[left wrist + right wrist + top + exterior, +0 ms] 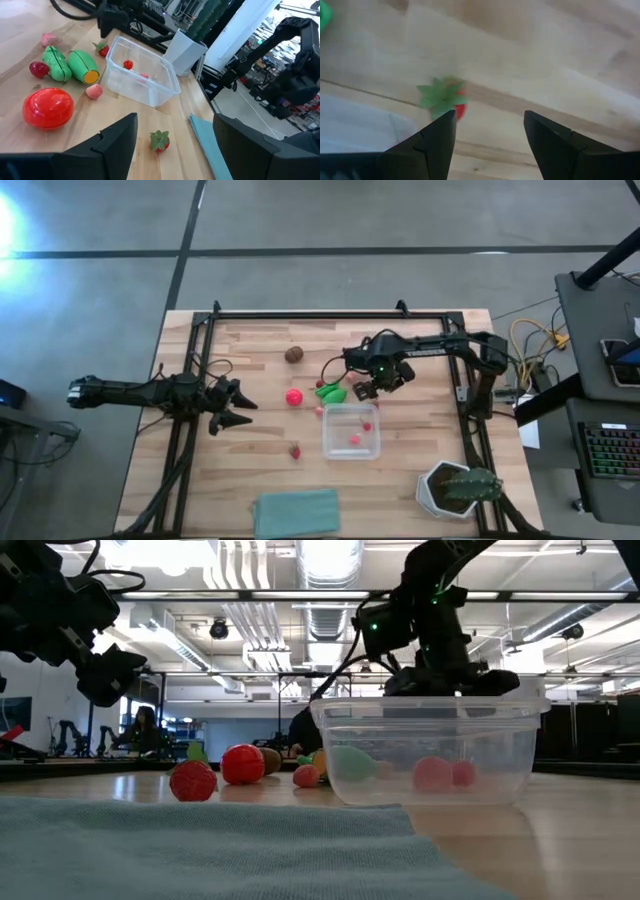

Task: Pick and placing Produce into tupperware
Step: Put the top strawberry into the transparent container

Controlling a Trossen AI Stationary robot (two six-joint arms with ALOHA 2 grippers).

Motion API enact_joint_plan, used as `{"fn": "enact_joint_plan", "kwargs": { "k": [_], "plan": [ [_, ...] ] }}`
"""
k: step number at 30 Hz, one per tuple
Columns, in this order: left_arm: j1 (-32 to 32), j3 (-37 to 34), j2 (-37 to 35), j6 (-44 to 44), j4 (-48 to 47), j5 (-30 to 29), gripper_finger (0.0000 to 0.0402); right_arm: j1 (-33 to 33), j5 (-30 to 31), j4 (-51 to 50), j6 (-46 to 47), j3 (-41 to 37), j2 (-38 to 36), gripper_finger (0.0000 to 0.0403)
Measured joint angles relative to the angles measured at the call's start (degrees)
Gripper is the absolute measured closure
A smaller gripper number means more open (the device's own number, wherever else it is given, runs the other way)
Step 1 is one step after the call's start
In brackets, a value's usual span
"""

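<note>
The clear tupperware stands right of the table's middle, with two small red pieces lying in it. Just left of its far edge lie the green pieces, the red ball and a tiny pink piece. The brown round one sits farther back. A strawberry rests left of the box. My right gripper hangs open over the box's far edge. Beyond its fingers another strawberry shows, untouched. My left gripper waits open at the table's left.
A folded teal cloth lies at the near edge. A white hexagonal pot with a green plant stands at the near right corner. Dark frame rails run along the far, left and right sides. Bare wood shows between my left gripper and the red ball.
</note>
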Motion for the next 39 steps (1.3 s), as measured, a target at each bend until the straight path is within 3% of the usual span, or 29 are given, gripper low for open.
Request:
{"fn": "enact_joint_plan", "kwargs": {
  "k": [24,39],
  "plan": [
    [0.0,0.0,0.0,0.0,0.0,0.0,0.0155,3.7,-1.1,6.3,-0.7,0.9,6.9,0.0180],
    [0.0,0.0,0.0,0.0,0.0,0.0,0.0155,3.7,1.4,6.2,-1.8,0.9,6.9,0.0270]
  ]
}}
